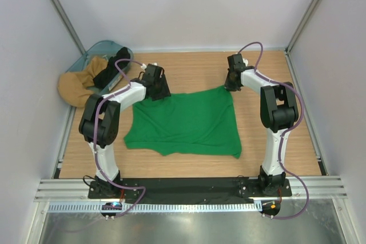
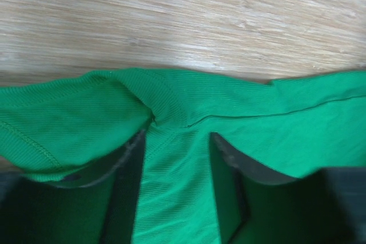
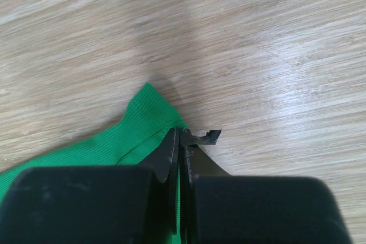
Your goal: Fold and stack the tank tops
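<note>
L claw [image 1: 155, 88] sits low over the bench [image 1: 194, 70], at the rear-L corner of the green tank top [image 1: 186, 124]. Off to its L, well clear, a blue-grey bin [image 1: 108, 47] holds the black tank top [image 1: 110, 71], bunched up. A tan cloth [image 1: 77, 88] slumps over the bin's near rim, touching it.

L wrist view: the fingers [image 2: 123, 198] stand part-way apart, w/ a ribbed green strip filling the gap btwn them & more fabric lying beneath the L finger. Can't tell if it's actually pinched. Ahead of the tips is the garment's edge, then the bench's wood grain.

Btwn the two claws the green top lies spread mostly flat. Its rear edge runs from one claw to the other & its body reaches back toward the arm bases. The near edge is uneven, w/ a notch on the L side.

R claw [image 1: 231, 83] is at the rear-R corner, approx level w/ the L one. R wrist view: jaws closed tight, green corner clamped btwn them, w/ a small point of fabric poking out ahead & L of the tips. A bit of black pad juts out to the R of the tips, wood grain beyond.
</note>
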Robot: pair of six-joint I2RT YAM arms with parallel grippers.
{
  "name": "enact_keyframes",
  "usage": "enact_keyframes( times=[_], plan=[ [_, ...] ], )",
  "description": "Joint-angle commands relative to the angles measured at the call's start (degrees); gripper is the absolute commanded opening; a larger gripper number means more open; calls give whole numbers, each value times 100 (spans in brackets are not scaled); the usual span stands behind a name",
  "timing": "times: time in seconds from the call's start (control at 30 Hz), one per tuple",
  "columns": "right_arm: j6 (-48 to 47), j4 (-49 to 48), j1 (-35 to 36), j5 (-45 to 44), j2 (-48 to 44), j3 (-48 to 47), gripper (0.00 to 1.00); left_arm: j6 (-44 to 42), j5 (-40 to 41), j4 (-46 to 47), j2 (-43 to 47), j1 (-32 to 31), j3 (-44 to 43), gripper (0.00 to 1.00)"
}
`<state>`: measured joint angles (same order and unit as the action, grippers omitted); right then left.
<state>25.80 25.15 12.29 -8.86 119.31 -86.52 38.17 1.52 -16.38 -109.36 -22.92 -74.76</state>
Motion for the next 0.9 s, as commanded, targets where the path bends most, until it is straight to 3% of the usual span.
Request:
enact_keyframes(
  times=[0.0, 0.13, 0.37, 0.87],
  plan=[
    [-5, -115, 1, -203, -302, -67, 1, -170, 217, -67, 152, -46, -223, 47],
    [-5, -238, 1, -239, -566, 100, 1, -214, 261, -146, 126, -46, -319, 35],
    [-14, -291, 10, -98, -602, 144, 1, -196, 542, -357, -147, -169, -495, 47],
    [13, -361, 10, -1, -654, 215, 1, -179, 780, -594, -709, -178, -856, 36]
  ],
)
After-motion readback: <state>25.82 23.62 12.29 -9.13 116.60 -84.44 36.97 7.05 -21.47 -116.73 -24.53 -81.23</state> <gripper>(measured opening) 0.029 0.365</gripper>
